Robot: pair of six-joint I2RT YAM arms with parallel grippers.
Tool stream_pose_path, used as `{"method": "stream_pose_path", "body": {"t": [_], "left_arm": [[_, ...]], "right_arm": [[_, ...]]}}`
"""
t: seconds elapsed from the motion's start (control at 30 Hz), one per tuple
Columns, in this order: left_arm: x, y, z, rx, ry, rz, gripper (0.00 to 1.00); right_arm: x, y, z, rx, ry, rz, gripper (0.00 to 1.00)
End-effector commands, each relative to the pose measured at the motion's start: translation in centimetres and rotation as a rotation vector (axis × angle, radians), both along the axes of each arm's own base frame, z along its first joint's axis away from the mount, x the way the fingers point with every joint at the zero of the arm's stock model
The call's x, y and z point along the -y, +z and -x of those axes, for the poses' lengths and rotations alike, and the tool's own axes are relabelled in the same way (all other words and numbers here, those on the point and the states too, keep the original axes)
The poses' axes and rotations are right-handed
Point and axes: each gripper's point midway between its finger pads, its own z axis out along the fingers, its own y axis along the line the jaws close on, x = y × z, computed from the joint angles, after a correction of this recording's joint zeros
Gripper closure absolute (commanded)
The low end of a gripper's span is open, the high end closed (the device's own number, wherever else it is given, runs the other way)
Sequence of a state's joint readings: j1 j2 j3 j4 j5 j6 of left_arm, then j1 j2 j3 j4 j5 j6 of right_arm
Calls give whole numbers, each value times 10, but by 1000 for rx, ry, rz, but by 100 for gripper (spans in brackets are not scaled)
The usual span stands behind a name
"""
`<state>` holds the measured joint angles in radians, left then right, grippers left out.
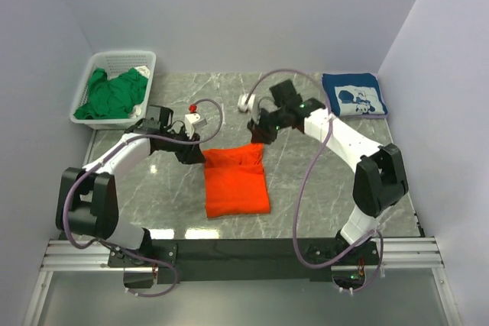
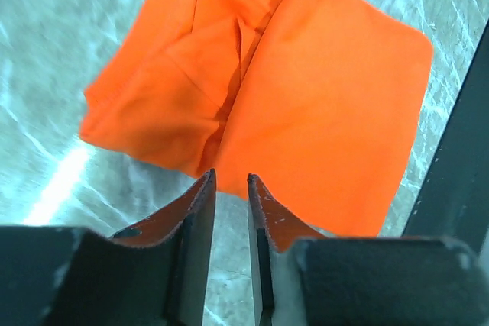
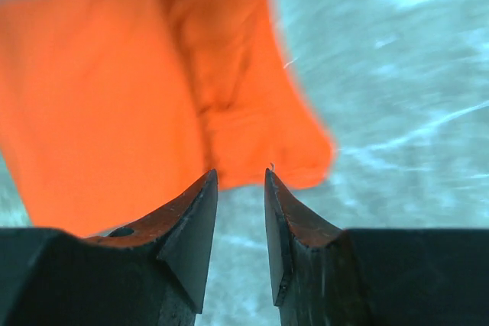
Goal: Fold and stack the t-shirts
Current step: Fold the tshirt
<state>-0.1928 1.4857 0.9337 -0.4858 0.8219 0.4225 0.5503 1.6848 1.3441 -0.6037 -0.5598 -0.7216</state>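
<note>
At the upper left of the top view a white basket (image 1: 122,56) holds the crumpled green t-shirt (image 1: 109,95). Right of it, left of centre, the left gripper (image 1: 195,156) hangs at the upper left corner of the orange t-shirt (image 1: 235,181). That shirt lies folded into a rough rectangle in the middle of the grey marbled tabletop (image 1: 306,188). In the left wrist view its fingers (image 2: 200,204) stand slightly apart with nothing between them, the orange cloth just beyond the tips. The right gripper (image 1: 256,135) hangs at the shirt's upper right corner, its fingers (image 3: 199,204) likewise a little spread and empty. At the upper right lies the navy t-shirt (image 1: 351,95), folded, white print up
</note>
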Motion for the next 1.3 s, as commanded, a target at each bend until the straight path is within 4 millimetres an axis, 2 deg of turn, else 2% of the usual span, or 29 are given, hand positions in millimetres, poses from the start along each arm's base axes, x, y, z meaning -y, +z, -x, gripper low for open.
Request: {"method": "stream_pose_path", "body": {"t": [0.0, 0.03, 0.07, 0.1, 0.13, 0.17, 0.23, 0.27, 0.33, 0.37, 0.43, 0.47, 0.5, 0.53, 0.67, 0.87, 1.03, 1.13, 1.27], "left_arm": [[5, 27, -5, 146, -76, 38, 70], [4, 29, -1, 185, -109, 33, 68], [4, 26, 5, 193, -135, 34, 64], [5, 26, 7, 215, -160, 37, 53], [8, 28, 7, 268, -193, 24, 49], [10, 26, 7, 290, -210, 3, 48], [18, 20, 6, 351, -275, -53, 48], [23, 21, 3, 378, -294, -59, 49], [34, 12, 1, 409, -347, -103, 50], [40, 13, -3, 423, -364, -112, 51], [52, 5, -5, 420, -409, -134, 52], [55, 2, -6, 422, -418, -142, 52], [61, -7, -4, 403, -442, -149, 52], [65, -8, -6, 410, -449, -151, 52], [77, -21, -10, 405, -473, -166, 52], [87, -39, -2, 334, -508, -163, 55], [92, -48, 9, 279, -525, -171, 61], [93, -47, 20, 259, -541, -162, 67], [91, -41, 41, 221, -549, -149, 83]], "right_arm": [[-10, 22, -8, -177, -84, -149, 62], [-15, 23, -14, -210, -115, -186, 62], [-20, 12, -16, -257, -124, -194, 62], [-27, 16, -18, -279, -115, -227, 63], [-34, 16, -21, -322, -134, -251, 64], [-39, 4, -24, -376, -143, -253, 64], [-52, 9, -32, -422, -141, -300, 64], [-56, -5, -36, -460, -149, -296, 64], [-66, -4, -45, -482, -155, -327, 65], [-68, -19, -48, -518, -165, -317, 66], [-74, -24, -58, -535, -186, -325, 67], [-76, -38, -61, -561, -201, -315, 67], [-77, -42, -64, -566, -213, -316, 67], [-78, -54, -66, -580, -228, -303, 67], [-77, -78, -67, -618, -265, -272, 67], [-69, -108, -45, -712, -279, -215, 67], [-68, -121, -21, -760, -260, -185, 69], [-68, -124, -8, -780, -251, -171, 69], [-62, -127, 12, -800, -244, -158, 71]]}}
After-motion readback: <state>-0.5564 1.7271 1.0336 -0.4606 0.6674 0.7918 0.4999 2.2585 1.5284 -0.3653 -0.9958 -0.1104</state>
